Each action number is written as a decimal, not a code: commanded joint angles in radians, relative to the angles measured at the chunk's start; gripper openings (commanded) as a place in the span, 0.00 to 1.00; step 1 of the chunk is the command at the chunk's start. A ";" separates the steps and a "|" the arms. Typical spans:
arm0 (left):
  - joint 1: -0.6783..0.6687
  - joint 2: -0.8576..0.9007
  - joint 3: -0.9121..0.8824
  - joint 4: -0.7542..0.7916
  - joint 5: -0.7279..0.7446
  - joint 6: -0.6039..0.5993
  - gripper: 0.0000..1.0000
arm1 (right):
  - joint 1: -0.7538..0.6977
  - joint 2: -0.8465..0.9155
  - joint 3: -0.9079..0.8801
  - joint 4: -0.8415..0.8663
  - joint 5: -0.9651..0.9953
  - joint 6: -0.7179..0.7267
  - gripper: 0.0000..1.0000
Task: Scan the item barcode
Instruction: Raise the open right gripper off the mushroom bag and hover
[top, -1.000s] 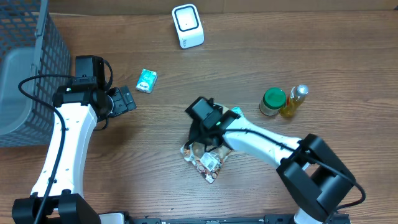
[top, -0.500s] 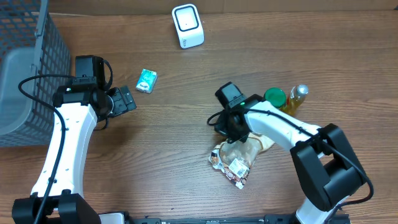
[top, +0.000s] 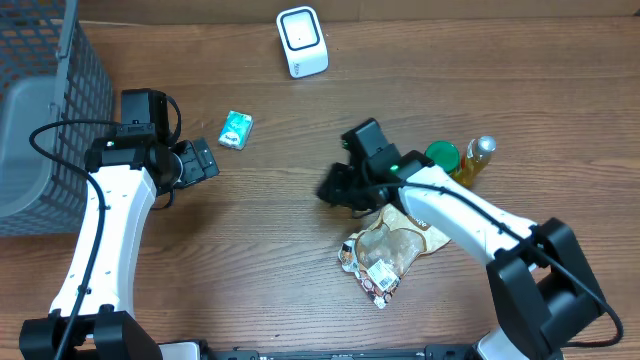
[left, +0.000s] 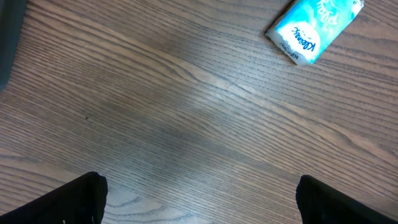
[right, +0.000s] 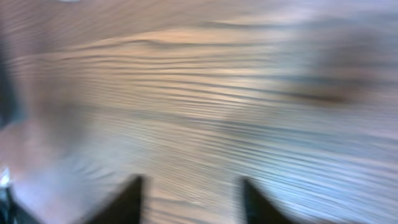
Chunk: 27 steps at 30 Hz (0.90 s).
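A grey mesh basket (top: 85, 90) stands at the table's (top: 250, 250) nine o'clock edge. Beside it the left gripper (top: 207, 160) hangs spread wide and empty, with a soft teal tissue pack (top: 236, 129) at its one o'clock. A white plastic scanner (top: 302, 42) sits at twelve. The right gripper (top: 338, 188), blurred, shows its fingers (right: 132, 200) parted over bare wood and holding nothing. The item, a crinkled film snack bag (top: 388, 248), lies flat at that gripper's five o'clock, apart from it. It looks light, limp and slippery, with crushable contents, so it is best pinched by a sealed edge. A white label marks its lower end, too small to read. A green-lidded jar (top: 438, 163) and an oil bottle (top: 474, 160) stand at three.
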 joint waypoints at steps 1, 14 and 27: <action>0.002 0.005 0.000 0.002 -0.009 0.010 0.99 | 0.056 -0.015 0.019 0.032 -0.016 -0.038 0.77; 0.002 0.005 0.000 0.002 -0.009 0.010 0.99 | 0.161 0.003 0.019 0.103 0.244 -0.038 1.00; 0.002 0.005 0.000 0.002 -0.009 0.010 0.99 | 0.160 0.003 0.019 0.107 0.247 -0.038 1.00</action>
